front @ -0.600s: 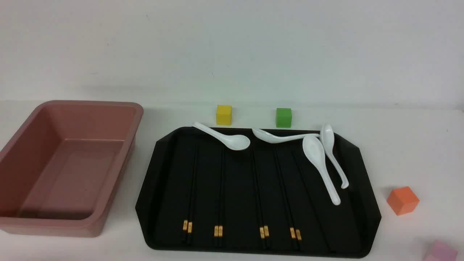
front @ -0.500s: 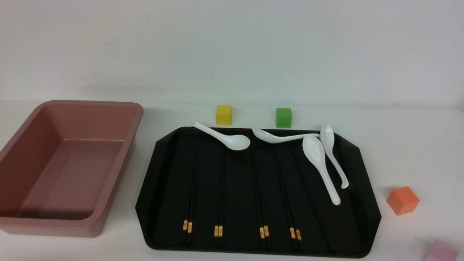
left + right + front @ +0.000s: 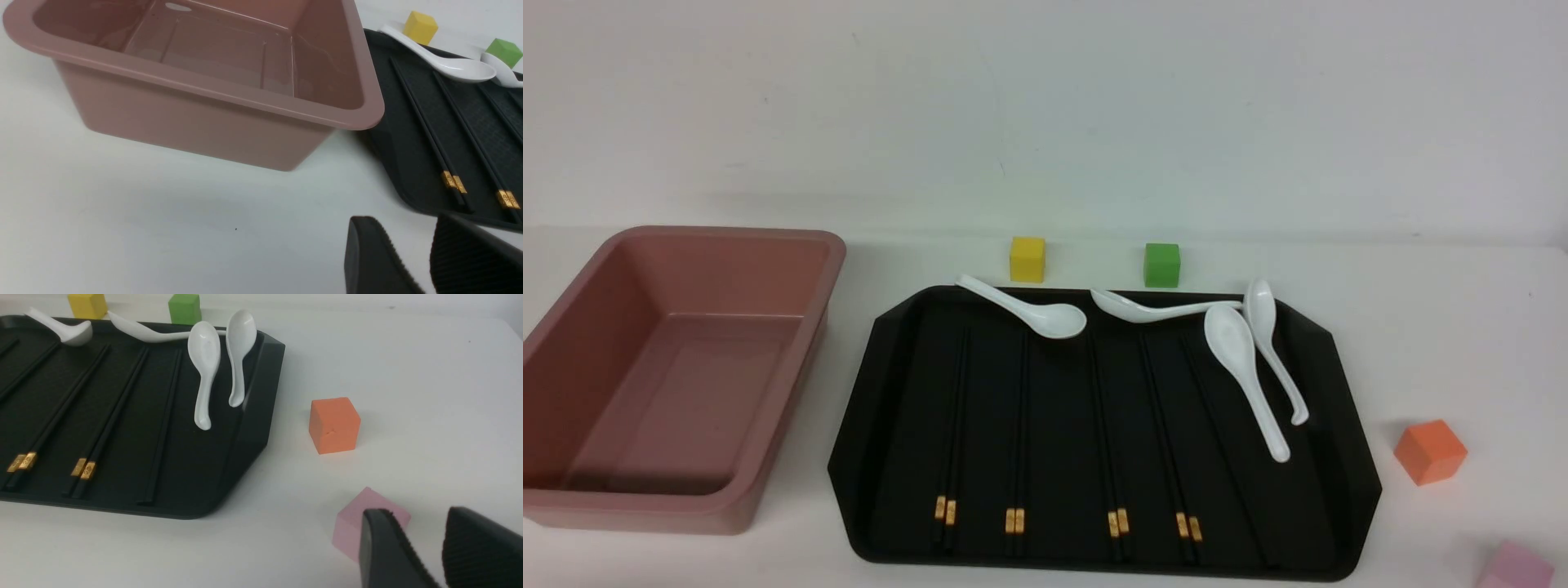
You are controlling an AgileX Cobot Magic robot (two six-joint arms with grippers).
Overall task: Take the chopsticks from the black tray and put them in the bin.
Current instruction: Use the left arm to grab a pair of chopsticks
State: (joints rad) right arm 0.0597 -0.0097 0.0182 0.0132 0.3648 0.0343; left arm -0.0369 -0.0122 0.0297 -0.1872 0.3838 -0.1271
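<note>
Several pairs of black chopsticks (image 3: 1018,433) with gold bands lie side by side, lengthwise, on the black tray (image 3: 1347,457) in the middle of the front view. The dusty-pink bin (image 3: 792,384) stands empty to the tray's left. Neither gripper shows in the front view. In the left wrist view my left gripper (image 3: 402,230) is open and empty over bare table, near the tray's corner (image 3: 392,171), the nearest chopsticks (image 3: 425,126) and the bin (image 3: 229,98). In the right wrist view my right gripper (image 3: 414,520) is open and empty, off the tray's right side (image 3: 253,428).
Several white spoons (image 3: 1241,359) lie at the tray's far end. A yellow cube (image 3: 1027,259) and a green cube (image 3: 1161,265) stand behind the tray. An orange cube (image 3: 1429,451) and a pink cube (image 3: 355,526) sit right of it, the pink one just by my right fingers.
</note>
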